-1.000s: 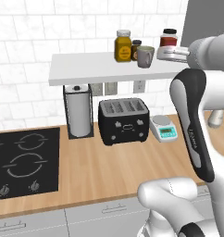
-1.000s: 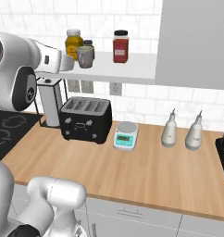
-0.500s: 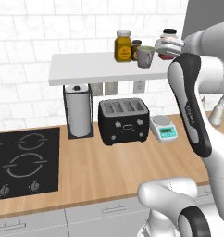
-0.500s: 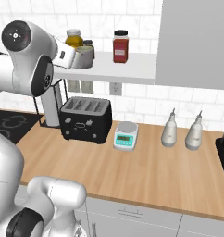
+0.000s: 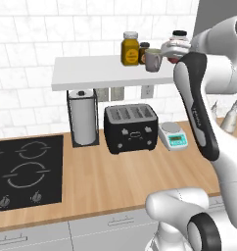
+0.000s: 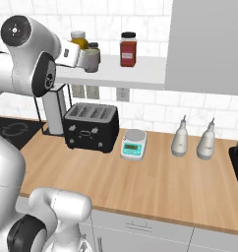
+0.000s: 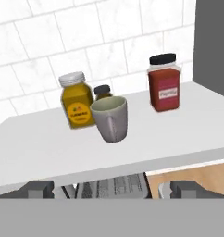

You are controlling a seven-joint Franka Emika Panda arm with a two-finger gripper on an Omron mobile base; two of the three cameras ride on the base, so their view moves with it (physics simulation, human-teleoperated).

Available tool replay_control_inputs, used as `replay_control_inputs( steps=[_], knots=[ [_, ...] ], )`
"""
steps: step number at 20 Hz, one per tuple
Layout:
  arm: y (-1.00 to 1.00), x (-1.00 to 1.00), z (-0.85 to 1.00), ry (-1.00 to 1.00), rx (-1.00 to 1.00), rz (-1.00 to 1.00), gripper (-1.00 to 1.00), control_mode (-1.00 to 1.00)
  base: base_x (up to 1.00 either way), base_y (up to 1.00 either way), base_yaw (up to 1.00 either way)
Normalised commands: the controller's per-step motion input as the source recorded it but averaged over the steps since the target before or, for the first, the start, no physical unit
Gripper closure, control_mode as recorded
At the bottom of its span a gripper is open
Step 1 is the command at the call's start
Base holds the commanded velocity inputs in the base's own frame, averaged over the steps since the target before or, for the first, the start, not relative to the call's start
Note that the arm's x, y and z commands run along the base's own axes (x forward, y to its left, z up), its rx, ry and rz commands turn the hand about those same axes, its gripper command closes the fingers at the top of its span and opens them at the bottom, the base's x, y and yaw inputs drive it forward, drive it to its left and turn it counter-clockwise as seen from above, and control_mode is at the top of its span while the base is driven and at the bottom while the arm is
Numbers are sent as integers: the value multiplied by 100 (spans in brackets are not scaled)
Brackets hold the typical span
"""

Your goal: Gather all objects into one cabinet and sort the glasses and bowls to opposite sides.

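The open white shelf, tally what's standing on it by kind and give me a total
Jars: 3, the yellow jar, the red jar and a small dark jar
Cups: 1, the grey cup
Total: 4

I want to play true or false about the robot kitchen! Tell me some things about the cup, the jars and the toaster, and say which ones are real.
1. The grey cup stands on the white shelf. True.
2. The gripper is squeezing the cup. False: its fingers stand wide open, short of the cup.
3. The yellow jar is right beside the cup. True.
4. The red jar lies tipped over. False: it stands upright with its black lid on top.
5. The black toaster sits on the wooden counter below the shelf. True.
6. The paper towel roll is up on the shelf. False: it stands on the counter next to the toaster.
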Motion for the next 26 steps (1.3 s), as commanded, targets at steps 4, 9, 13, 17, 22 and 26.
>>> replay_control_inputs(
  steps=[4,9,13,17,22,26],
  knots=[
    [0,31,-2,0,-3,0,-100,-100,0,0,0],
    [0,23,-7,0,0,0,-100,-100,0,0,0],
    [0,9,-10,0,0,0,-100,-100,0,0,0],
    [0,23,-12,0,0,0,-100,-100,0,0,0],
    [0,21,-16,0,0,0,-100,-100,0,0,0],
    [0,20,-6,0,0,0,-100,-100,0,0,0]
  ],
)
